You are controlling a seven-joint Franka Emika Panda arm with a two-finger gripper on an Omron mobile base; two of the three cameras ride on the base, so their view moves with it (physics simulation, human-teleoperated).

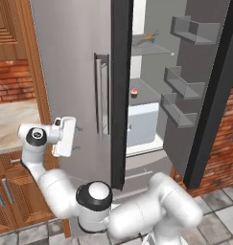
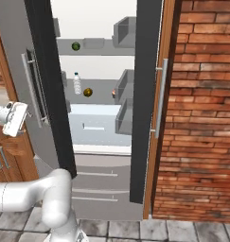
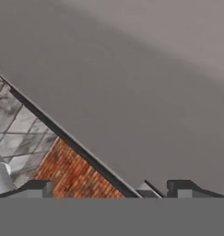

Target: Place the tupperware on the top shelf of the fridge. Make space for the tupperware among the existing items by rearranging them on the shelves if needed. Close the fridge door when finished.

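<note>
1. The gripper (image 1: 75, 139) is parked wide open and empty, right up against the partly open left door of the fridge (image 1: 70, 72).
2. A carrot (image 1: 145, 39) is seen resting on the top shelf (image 1: 154, 49).
3. A cupcake (image 1: 133, 92) is left on the lower shelf (image 1: 149, 95).
</note>
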